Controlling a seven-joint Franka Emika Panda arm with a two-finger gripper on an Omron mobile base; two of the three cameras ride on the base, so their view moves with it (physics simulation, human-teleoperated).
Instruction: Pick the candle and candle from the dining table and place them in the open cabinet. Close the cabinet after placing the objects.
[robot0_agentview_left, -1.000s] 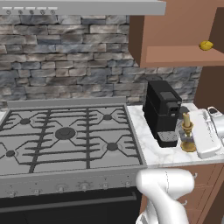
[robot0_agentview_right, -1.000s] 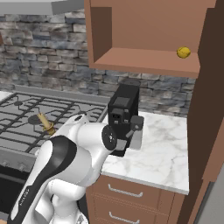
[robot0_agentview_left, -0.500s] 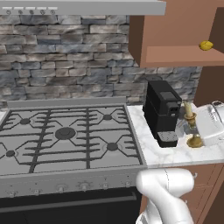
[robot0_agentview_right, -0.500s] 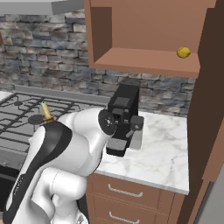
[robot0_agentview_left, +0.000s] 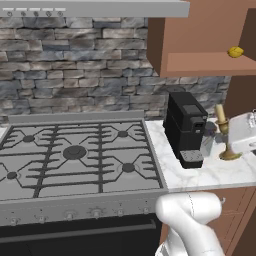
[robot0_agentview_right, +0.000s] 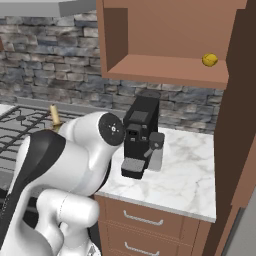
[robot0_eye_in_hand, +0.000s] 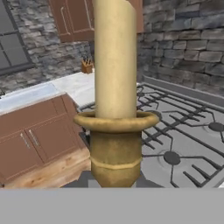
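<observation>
While open room is left above the marble counter (robot0_agentview_left: 210, 175) edge, the brass candlestick candle (robot0_agentview_left: 223, 131) is clamped upright in the end effector (robot0_agentview_left: 239, 136).

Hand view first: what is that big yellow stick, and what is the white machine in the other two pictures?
That camera sits on the robot's hand; its fingers grip a tall brass candlestick holding a yellow candle. The two base views look from behind the white robot arm, left and right. They show a grey gas stove, a black coffee machine on the white marble counter, and an open brown wooden cabinet above, with a small yellow object on its shelf.
</observation>
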